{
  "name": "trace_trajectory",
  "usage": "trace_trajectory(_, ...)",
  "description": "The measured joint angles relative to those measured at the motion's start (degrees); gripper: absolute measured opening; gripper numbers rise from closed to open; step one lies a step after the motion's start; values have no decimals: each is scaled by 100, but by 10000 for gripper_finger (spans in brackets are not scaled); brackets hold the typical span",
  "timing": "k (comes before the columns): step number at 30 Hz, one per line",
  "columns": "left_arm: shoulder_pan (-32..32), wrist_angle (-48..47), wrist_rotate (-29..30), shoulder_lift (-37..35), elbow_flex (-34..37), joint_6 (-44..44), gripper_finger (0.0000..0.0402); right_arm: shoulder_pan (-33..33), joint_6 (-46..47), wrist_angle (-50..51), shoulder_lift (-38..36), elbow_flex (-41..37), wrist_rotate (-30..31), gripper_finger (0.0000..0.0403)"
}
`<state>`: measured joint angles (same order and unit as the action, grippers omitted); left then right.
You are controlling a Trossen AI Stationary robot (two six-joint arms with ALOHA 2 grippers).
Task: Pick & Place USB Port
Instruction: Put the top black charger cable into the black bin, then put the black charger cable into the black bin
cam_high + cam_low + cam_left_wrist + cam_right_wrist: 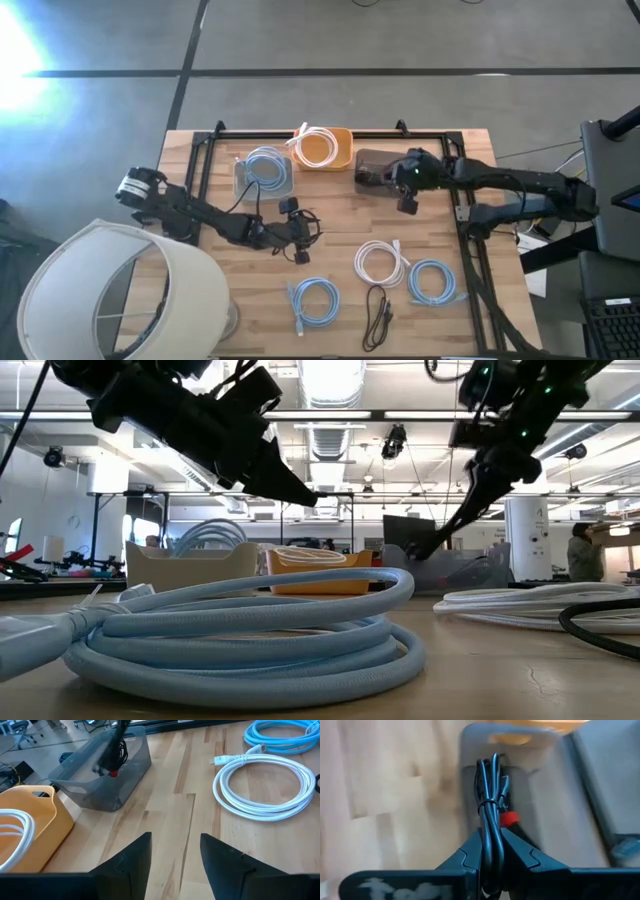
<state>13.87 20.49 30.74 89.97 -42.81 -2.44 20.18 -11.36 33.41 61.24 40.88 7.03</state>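
Note:
A bundled black USB cable (490, 790) with a red tie is in my right gripper (491, 845), which is shut on it over the dark grey bin (372, 170) at the table's far side. In the low view the cable (455, 520) slants down from that gripper into the bin (470, 572). My left gripper (175, 845) is open and hovers over bare wood near the table's middle (300, 238), touching nothing. From the left wrist view the grey bin (107, 775) shows with the black cable in it. My right gripper pinches the black cable bundle between its two fingers at one looped end (491, 832), the fingers lying along the bundle. It comes from above, slanting down toward the bin. The bundle hangs forward of the fingers, its far end (495, 762) down inside the grey bin.
An orange bin (325, 148) holds a white cable, and a pale bin (263, 172) holds a blue one. On the near table lie a white coil (382, 262), two blue coils (432, 282) (312, 300) and a black cable (378, 315). A lampshade (120, 290) overhangs the near left corner.

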Motion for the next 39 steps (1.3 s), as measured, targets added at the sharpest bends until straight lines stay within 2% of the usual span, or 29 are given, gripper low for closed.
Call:
trace_trajectory(3,0,0,0,0,0,-44,172,272,-216,-129,278,0,-415,45)
trace_trajectory(10,0,0,0,0,0,-59,172,533,-792,-458,898,2,-390,47)
trace_trajectory(17,0,0,0,0,2,-72,172,541,-876,-557,1309,4,-383,81)
trace_trajectory(19,0,0,-2,0,2,-74,172,536,-902,-562,1346,4,-246,94)
trace_trajectory(25,0,0,-2,0,2,-83,172,541,-1134,-573,1327,4,819,131)
trace_trajectory(29,1,1,-2,0,2,-85,172,539,-1132,-575,1286,4,1223,150)
trace_trajectory(36,2,1,-2,0,2,-129,172,439,-794,-573,1091,4,1240,167)
trace_trajectory(39,2,2,-2,0,2,-130,172,295,-659,-572,905,4,947,166)
